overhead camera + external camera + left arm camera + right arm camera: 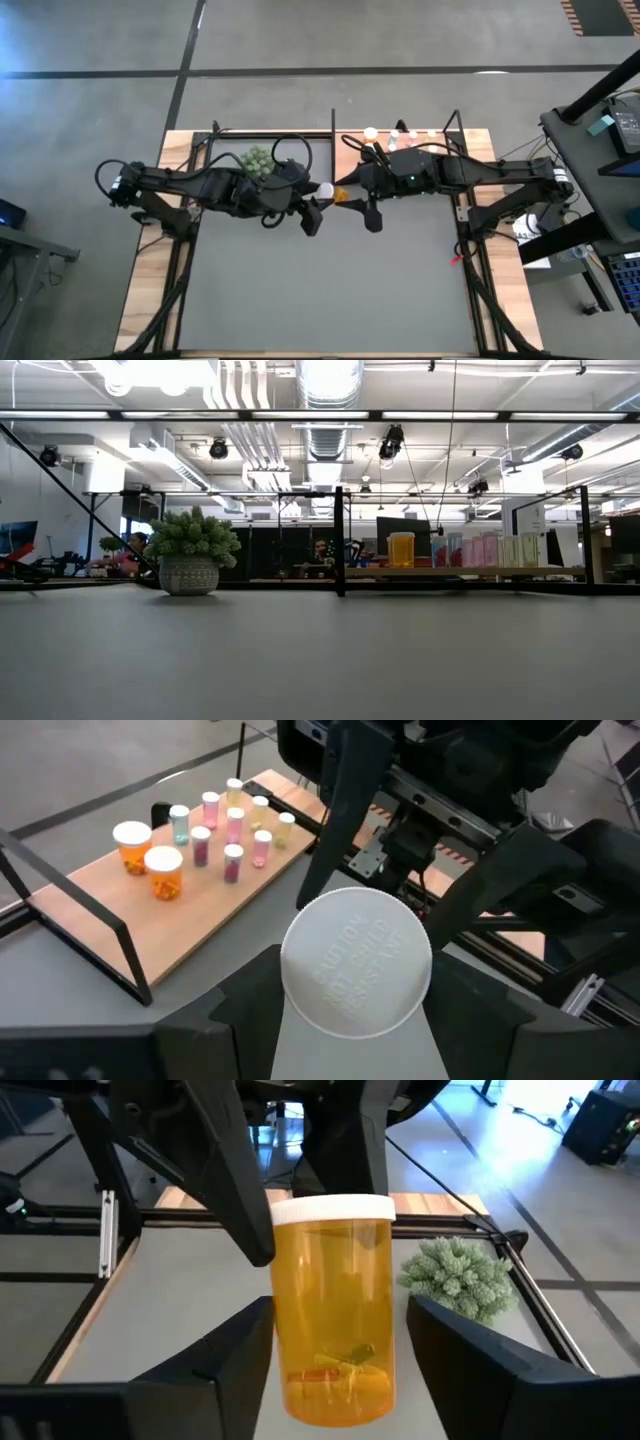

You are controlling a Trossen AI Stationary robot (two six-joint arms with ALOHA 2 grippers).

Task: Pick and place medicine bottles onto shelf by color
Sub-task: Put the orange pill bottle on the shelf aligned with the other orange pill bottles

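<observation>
A large orange medicine bottle (338, 193) with a white cap (357, 963) hangs in the air between my two grippers, above the table's middle. My left gripper (320, 198) is shut on its cap end. My right gripper (340, 1330) is open, its fingers on either side of the orange body (335, 1320), with a narrow gap showing at one finger (430, 1330). The shelf (205, 930), a wooden board with black rods, holds several small bottles: two orange (165, 870), the rest pink, blue and yellowish (235, 825). My left gripper pinches the bottle's white cap by its rim (293, 982) between its two fingertips, coming from the table's left side. The cap's top faces the left wrist. The bottle is lifted clear of the table and points toward my right gripper.
A fuzzy green plant in a pot (255, 160) stands at the far left, and shows in the low view (190, 550) too. Black frame rods (333, 130) edge the table's far side. The shelf's bottles (480, 550) stand at the far right. People sit in the room behind.
</observation>
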